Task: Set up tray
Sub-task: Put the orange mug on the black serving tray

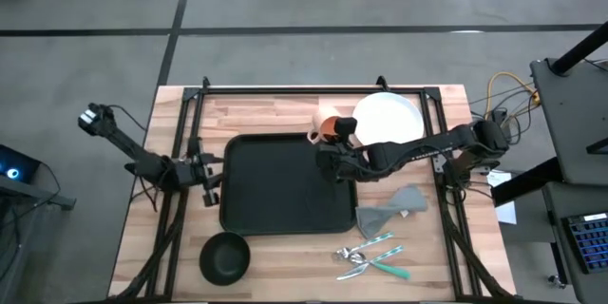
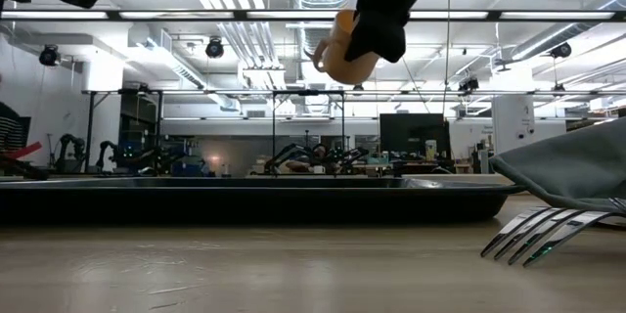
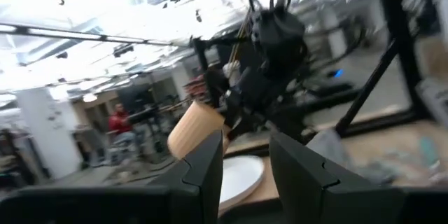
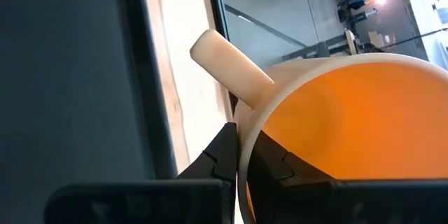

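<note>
Fork tines [image 2: 548, 232] lie nearest your low camera, on the wooden table [image 1: 285, 114], with a grey napkin [image 1: 391, 207] just beside them. Your right gripper [image 1: 334, 148] is clamped on the rim of a cream mug [image 4: 336, 126] with an orange interior, one finger inside and one outside the wall, held in the air over the far right corner of the tray [image 1: 275, 185]. Your left gripper [image 1: 211, 170], fingers parted and holding nothing, is moving high above the tray's left edge. Expect the tray to be stiff, light and smooth; take it by its low raised rim. A white plate [image 1: 391, 117] and a black bowl [image 1: 225, 256] rest on the table, outside the tray. Behind it stands a bright workshop with ceiling pipes.
</note>
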{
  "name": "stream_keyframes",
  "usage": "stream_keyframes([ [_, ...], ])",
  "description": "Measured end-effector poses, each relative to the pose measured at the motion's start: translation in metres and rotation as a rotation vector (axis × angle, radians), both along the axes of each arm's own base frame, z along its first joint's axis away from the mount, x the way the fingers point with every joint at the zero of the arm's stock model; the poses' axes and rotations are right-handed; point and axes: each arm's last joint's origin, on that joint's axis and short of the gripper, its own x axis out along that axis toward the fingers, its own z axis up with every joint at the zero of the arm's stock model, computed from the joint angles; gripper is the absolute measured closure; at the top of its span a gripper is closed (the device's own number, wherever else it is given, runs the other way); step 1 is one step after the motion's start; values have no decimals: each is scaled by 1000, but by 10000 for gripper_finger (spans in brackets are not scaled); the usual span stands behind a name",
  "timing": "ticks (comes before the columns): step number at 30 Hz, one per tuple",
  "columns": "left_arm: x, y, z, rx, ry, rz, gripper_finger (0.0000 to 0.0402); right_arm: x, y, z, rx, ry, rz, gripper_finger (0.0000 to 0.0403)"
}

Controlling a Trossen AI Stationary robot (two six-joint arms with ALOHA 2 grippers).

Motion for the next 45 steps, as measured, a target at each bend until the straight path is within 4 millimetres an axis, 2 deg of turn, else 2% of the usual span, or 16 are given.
stream_keyframes([
  [4, 11, 8, -3, 4, 15, 93, 301, 1, -10, 0, -1, 4, -24, 394],
  [7, 21, 18, -7, -56, 10, 166, 301, 2, -16, 0, 22, 2, -14, 394],
  [12, 43, 37, -17, -117, 36, 104, 301, 8, -18, 2, 73, -33, 43, 394],
  [15, 61, 44, -17, -112, 101, 131, 301, 8, -18, 3, 76, -37, 49, 394],
  [18, 82, 43, -7, -53, 122, 159, 301, 8, -18, 3, 84, -51, 41, 394],
  [21, 109, 40, -5, 29, 206, 201, 301, 9, -18, 3, 101, -75, 35, 394],
  [24, 135, 35, -11, 117, 357, 283, 301, 9, -18, 3, 105, -81, 32, 394],
  [27, 156, 31, -20, 199, 488, 446, 301, 9, -18, 3, 111, -87, 26, 394],
  [32, 181, 24, -27, 296, 556, 587, 301, 9, -17, 3, 117, -92, 23, 394],
  [37, 189, 21, -25, 291, 533, 602, 301, 9, -17, 2, 119, -92, 22, 394],
  [45, 180, 23, -8, 229, 420, 610, 301, 9, -17, 1, 135, -100, 26, 394],
])
